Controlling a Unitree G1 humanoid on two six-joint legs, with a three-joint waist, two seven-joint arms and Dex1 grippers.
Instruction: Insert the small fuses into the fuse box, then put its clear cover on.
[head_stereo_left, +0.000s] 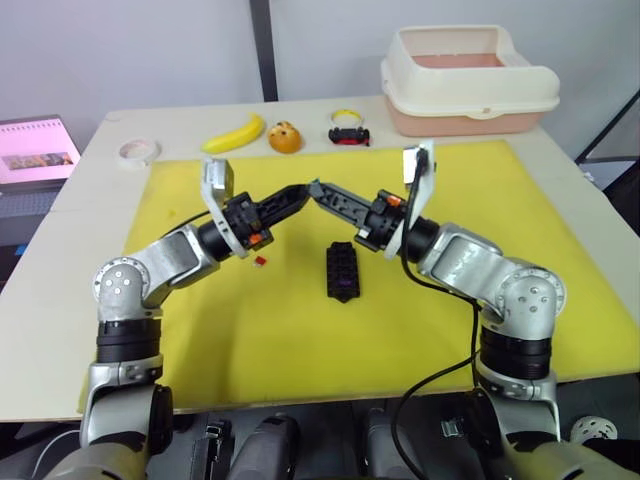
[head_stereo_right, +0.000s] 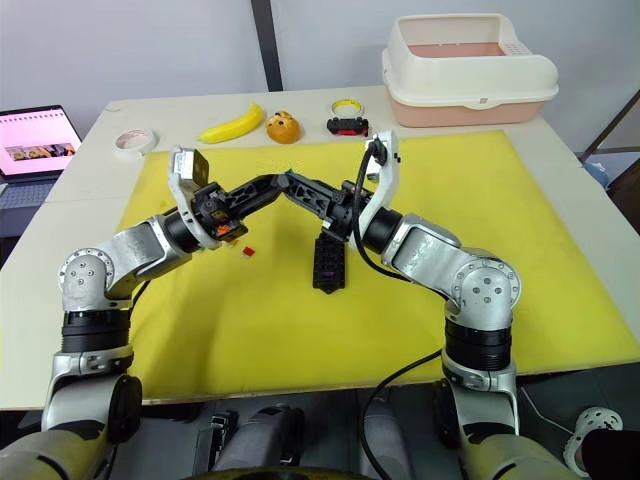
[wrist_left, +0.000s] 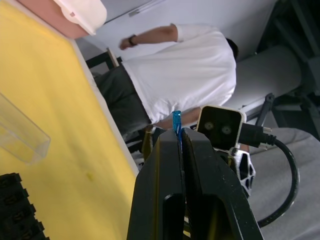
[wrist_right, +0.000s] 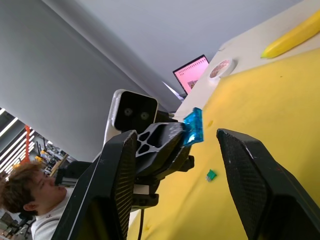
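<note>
Two grippers meet tip to tip above a yellow mat (head_stereo_left: 250, 330) that covers most of a pale table (head_stereo_left: 70, 240). Left gripper (wrist_left: 178, 134): fingers pressed together on a small teal fuse (wrist_left: 176, 121), whose upper edge stands out past the fingertips. Right gripper (wrist_right: 200, 140): fingers spread wide on either side of the left gripper's tip, the teal fuse lying in the gap between them, touching neither. Below and just toward the robot from the meeting point lies the fuse box (head_stereo_left: 341, 270), flat on the mat, long axis running away from the robot. A red fuse (head_stereo_left: 260, 261) rests on the mat under the left forearm, apart from the box; a green fuse (wrist_right: 211, 174) lies on the mat beneath the left gripper. The clear cover (wrist_left: 20, 135) lies on the mat beyond the fuse box in the left wrist view.

Far edge of the table, left to right: a white tape roll (head_stereo_left: 138, 150), a banana (head_stereo_left: 234, 134), a round orange-brown object with dark spots on top, a small black-and-red toy car (head_stereo_left: 349, 135) with a yellow ring behind it, and a cream and pink bin (head_stereo_left: 468, 80). An open laptop (head_stereo_left: 35, 150) stands off the table's left side. A person in a white shirt (wrist_left: 185, 75) stands beyond the table's right edge; another person (wrist_right: 30, 200) appears beyond the left arm. Grey walls enclose the room.
</note>
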